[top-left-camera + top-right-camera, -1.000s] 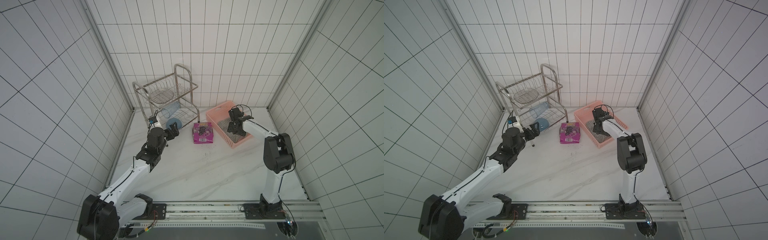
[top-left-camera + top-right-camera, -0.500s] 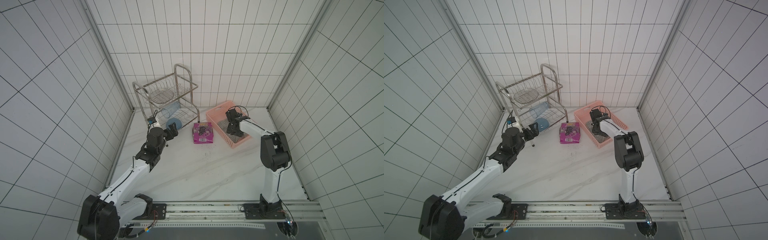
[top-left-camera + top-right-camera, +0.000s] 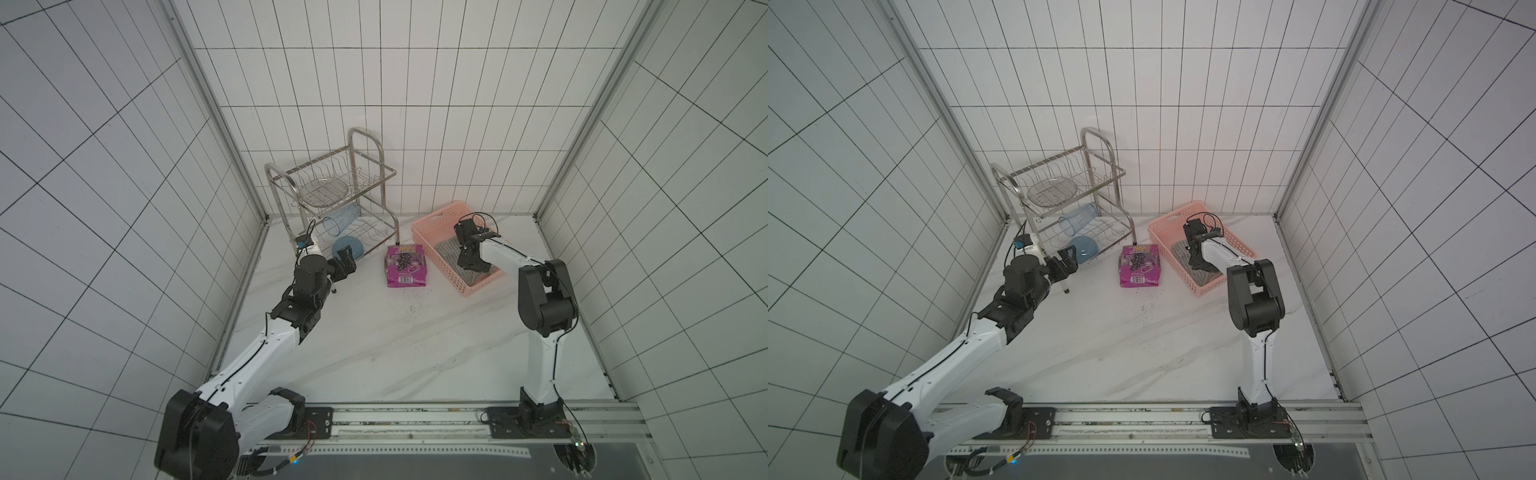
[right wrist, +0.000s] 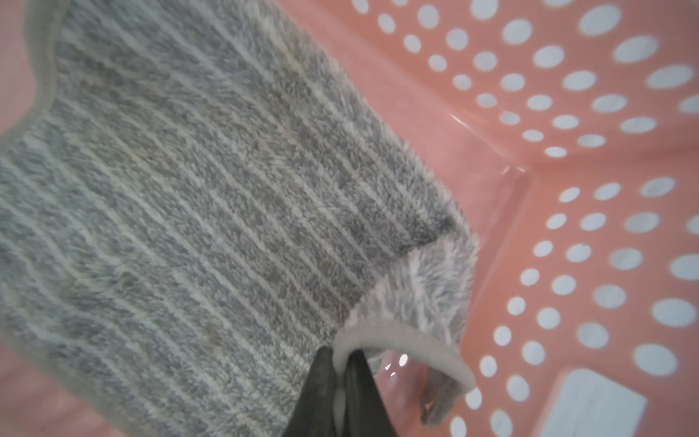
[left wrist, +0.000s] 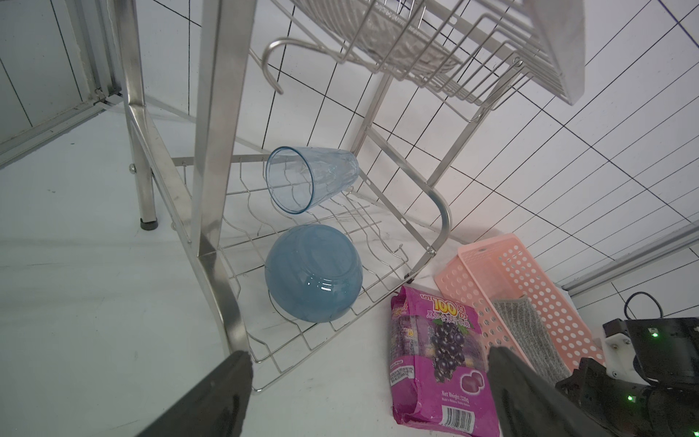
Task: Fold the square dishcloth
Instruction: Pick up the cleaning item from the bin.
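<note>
dishcloth (image 4: 212, 212) corner in right hand (image 4: 340, 372)

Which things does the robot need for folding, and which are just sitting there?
Needed: striped grey fluffy dishcloth, pinched by the right gripper; pink holed plastic basket holding it.
Just sitting: magenta snack packet, steel wire rack, clear blue cup, round blue bowl.
</note>
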### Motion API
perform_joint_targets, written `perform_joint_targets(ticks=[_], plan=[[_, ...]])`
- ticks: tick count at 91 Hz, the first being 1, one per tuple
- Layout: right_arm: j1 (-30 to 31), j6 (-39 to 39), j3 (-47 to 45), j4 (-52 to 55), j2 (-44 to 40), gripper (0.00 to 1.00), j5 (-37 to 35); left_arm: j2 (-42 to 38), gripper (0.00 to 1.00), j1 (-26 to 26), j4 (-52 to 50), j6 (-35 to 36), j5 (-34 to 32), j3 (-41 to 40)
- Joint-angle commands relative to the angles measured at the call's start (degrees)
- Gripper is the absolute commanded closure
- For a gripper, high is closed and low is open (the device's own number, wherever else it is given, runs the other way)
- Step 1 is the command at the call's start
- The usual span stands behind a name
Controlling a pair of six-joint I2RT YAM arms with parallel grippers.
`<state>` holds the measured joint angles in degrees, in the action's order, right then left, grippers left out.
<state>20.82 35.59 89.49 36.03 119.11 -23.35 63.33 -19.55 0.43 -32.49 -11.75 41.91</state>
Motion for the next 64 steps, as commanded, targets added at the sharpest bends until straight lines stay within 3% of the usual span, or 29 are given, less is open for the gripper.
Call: perform_joint_targets(ticks=[1,36,64], plan=[[-1.30,-1.36,-1.35,1.06,-3.37,1.00,-2.66,-0.05,0.01,0.41,-0.81,0.92,-0.32,1.92],[2.03,-10.71,-2.99,0.77,-19.93,1.00,3.86,0.39,0.01,0.59,-5.26,2.82,-1.82,4.79],[8.22,-12.57,5.46,7.16,-28.13,1.00,13.75,-0.17,0.01,0.57,-8.71,2.88,-0.71,6.96]])
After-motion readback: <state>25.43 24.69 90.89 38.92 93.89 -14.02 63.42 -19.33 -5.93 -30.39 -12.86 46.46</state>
